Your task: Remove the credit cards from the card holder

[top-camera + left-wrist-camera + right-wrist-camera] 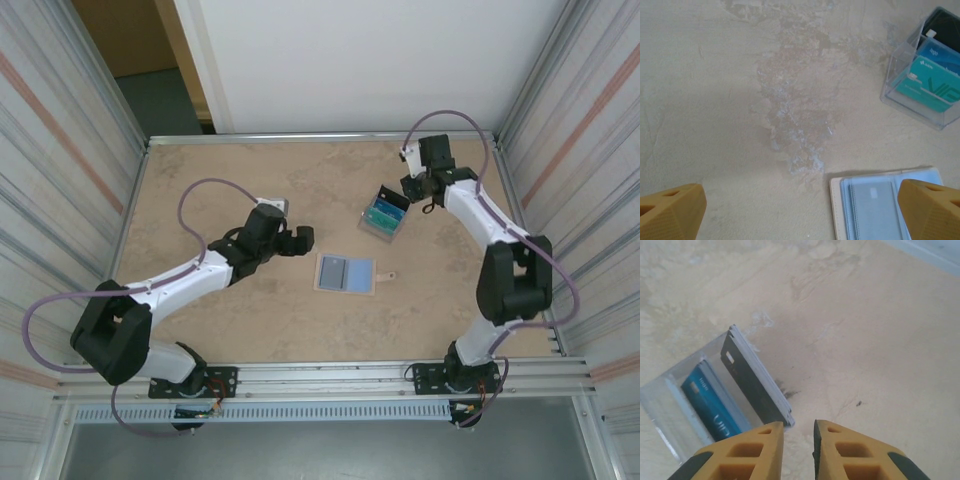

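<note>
Closest to the right wrist camera, the right gripper [798, 424] is seen with its two yellow-orange fingers parted by a narrow gap, and nothing is held between them. Its tips are placed just beside one corner of the clear plastic tray [662, 395], which stands on the tan mottled table [200, 180]. Cards are kept leaning in a row in the tray. A dark card [752, 377] is set at the end nearest that gripper, a blue card [710, 405] is lodged behind it, and a teal card [930, 82] is seen at the end nearest the left wrist camera. White writing is printed on the blue and teal cards, with large letters across the teal one, but none of it can be read. A small pale square is marked near the top of the dark card.

The left gripper [800, 192] is spread wide, with nothing gripped, and is held over bare table. The card holder [880, 200] is laid open and flat near the middle of the table, close to the tray and partly behind one finger of the left gripper. Its pale blue inner panels are turned upward, and its tan snap tab [386, 275] is pointed toward the right arm. A grey-blue rectangle [872, 212] is seen in one panel; whether it is a card or a pocket cannot be told.
</note>
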Robot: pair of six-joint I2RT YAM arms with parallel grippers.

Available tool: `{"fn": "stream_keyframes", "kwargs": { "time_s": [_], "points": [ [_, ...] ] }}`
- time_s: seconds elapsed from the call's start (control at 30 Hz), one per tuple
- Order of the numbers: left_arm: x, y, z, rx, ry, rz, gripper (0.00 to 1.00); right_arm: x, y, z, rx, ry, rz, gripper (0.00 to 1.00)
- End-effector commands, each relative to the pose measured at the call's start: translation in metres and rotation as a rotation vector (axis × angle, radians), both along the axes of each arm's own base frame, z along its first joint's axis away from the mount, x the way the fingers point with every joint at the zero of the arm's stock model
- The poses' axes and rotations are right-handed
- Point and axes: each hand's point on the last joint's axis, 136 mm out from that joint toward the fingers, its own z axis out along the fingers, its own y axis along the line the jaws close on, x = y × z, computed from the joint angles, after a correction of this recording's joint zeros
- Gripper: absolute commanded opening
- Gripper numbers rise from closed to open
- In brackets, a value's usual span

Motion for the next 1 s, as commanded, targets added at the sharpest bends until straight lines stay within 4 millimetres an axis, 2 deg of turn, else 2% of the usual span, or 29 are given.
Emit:
{"fn": "stream_keyframes", "kwargs": {
  "time_s": [0.0, 0.17, 0.23, 0.4, 0.57, 0.63, 0.7, 0.77, 0.87, 0.97],
  "points": [
    [0.006, 0.004, 0.016, -0.089, -0.043, 0.022, 0.99, -0.011, 0.007, 0.041, 0.139, -0.145, -0.11, 0.24],
    [0.008, 0.013, 0.023, -0.133, -0.096, 0.045, 0.99, -0.052, 0.023, 0.045, 0.215, -0.177, -0.155, 0.29],
    [0.008, 0.017, 0.025, -0.135, -0.112, 0.054, 0.99, -0.068, 0.03, 0.039, 0.262, -0.157, -0.172, 0.32],
    [0.003, 0.023, 0.025, -0.138, -0.174, 0.043, 0.99, -0.112, 0.059, 0.011, 0.353, -0.032, -0.186, 0.39],
    [-0.003, 0.039, 0.022, -0.133, -0.214, 0.094, 0.99, -0.152, 0.095, -0.023, 0.364, 0.049, -0.189, 0.48],
    [-0.005, 0.048, 0.022, -0.117, -0.225, 0.128, 0.99, -0.166, 0.106, -0.039, 0.335, 0.078, -0.224, 0.57],
    [-0.007, 0.057, 0.021, -0.096, -0.227, 0.161, 0.99, -0.176, 0.118, -0.049, 0.3, 0.095, -0.239, 0.7],
    [-0.008, 0.064, 0.021, -0.067, -0.229, 0.18, 0.99, -0.184, 0.132, -0.057, 0.264, 0.102, -0.241, 0.99],
    [-0.011, 0.073, 0.023, -0.044, -0.24, 0.207, 0.99, -0.19, 0.148, -0.062, 0.214, 0.103, -0.265, 0.99],
    [-0.013, 0.081, 0.025, -0.047, -0.252, 0.229, 0.99, -0.194, 0.173, -0.07, 0.186, 0.129, -0.212, 0.99]
  ]
}}
